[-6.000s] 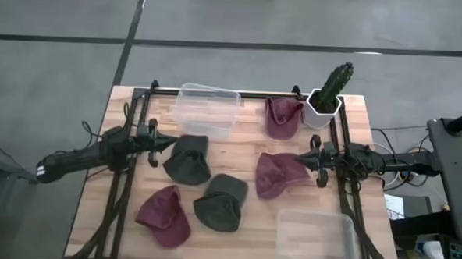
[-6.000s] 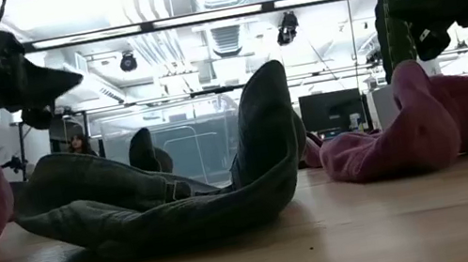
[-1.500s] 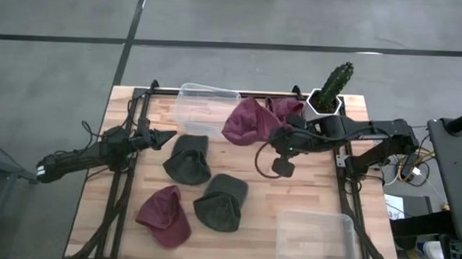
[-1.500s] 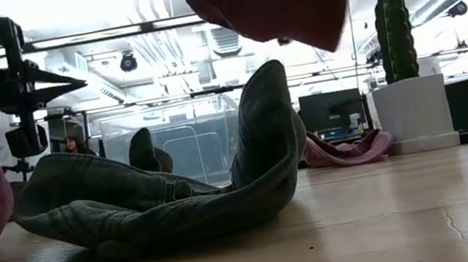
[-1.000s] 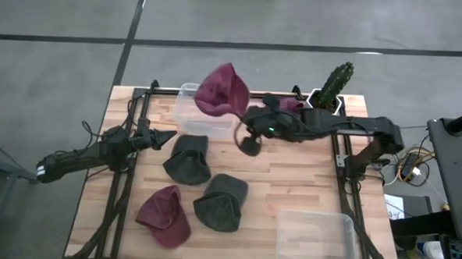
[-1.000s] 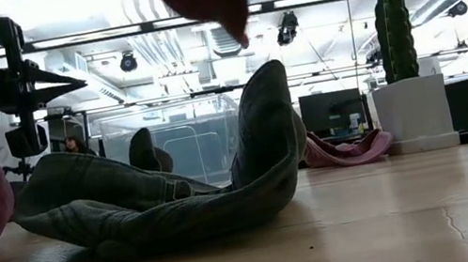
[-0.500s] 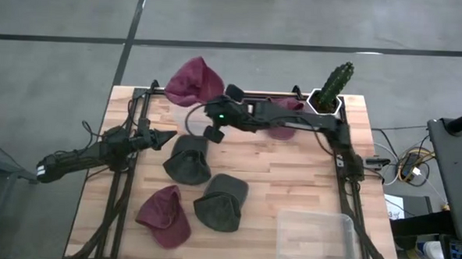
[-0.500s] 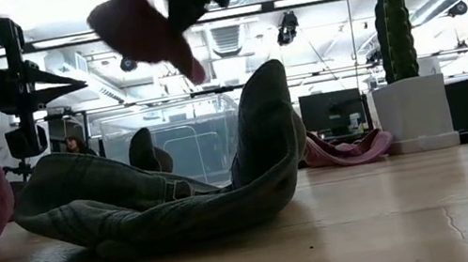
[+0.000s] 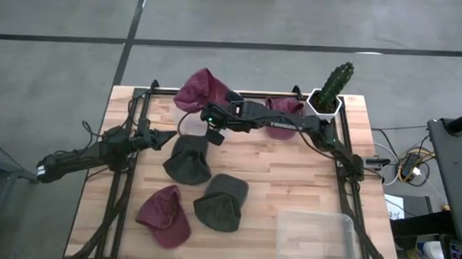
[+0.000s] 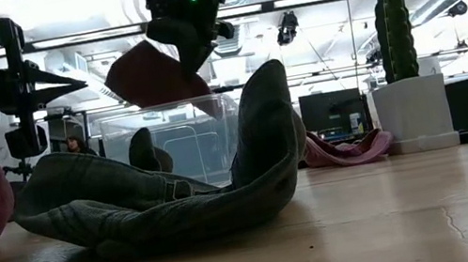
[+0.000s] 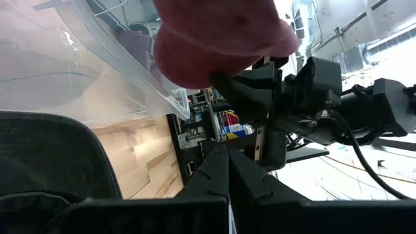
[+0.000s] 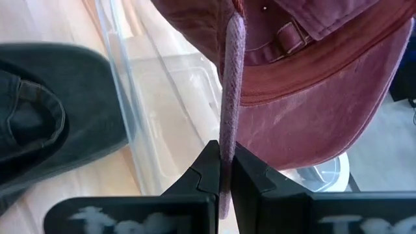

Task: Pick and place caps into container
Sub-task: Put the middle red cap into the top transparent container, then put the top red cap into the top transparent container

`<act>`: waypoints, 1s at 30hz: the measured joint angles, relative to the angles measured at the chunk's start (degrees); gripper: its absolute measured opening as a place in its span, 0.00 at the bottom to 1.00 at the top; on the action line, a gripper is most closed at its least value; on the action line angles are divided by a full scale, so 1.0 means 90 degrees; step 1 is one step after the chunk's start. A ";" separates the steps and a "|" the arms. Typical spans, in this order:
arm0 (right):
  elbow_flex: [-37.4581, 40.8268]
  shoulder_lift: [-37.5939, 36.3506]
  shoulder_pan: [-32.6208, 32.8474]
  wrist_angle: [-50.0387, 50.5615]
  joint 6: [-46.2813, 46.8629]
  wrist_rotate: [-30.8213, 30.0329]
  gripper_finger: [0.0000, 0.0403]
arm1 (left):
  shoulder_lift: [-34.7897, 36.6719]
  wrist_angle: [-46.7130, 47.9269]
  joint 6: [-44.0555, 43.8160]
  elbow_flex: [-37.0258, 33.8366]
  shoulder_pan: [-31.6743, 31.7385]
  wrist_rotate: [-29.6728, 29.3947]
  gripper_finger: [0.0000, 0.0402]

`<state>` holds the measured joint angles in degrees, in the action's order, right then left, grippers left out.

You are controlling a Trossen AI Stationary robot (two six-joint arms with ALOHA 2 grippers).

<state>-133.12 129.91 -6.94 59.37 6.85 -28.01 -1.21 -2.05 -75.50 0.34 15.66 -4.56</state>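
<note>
My right gripper reaches across to the clear container at the table's far left and is shut on a maroon cap. In the low view that cap hangs over the container. Two olive caps and a maroon cap lie flat on the table. Another maroon cap lies by the cactus, partly under my right arm. My left gripper waits shut at the left, just short of the nearer olive cap. My right gripper pinches a thin fabric edge of the maroon cap between its two fingers, close to the cap's back strap. The fingers slant down from the table's right. The cap hangs clear of the table, above the container's open top.
A cactus in a white pot stands at the far right corner. A second clear container sits at the near right. Bare wood shows in the table's middle and right. The black frame rails run along both sides.
My right gripper has carried the maroon cap toward the table's left, over the far container, and then lowered it toward the container's opening. The cap stayed in the shut fingers and swung as it went. The caps on the table lie as before.
</note>
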 joint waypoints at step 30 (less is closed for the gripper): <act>-0.0209 -0.0098 0.0003 0.0142 0.0789 0.0280 0.68 | -0.0005 0.0004 0.0005 0.0000 0.0000 0.0000 0.00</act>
<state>-135.00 129.02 -6.92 60.64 13.95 -25.49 -1.26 -2.02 -75.46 0.34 15.66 -4.56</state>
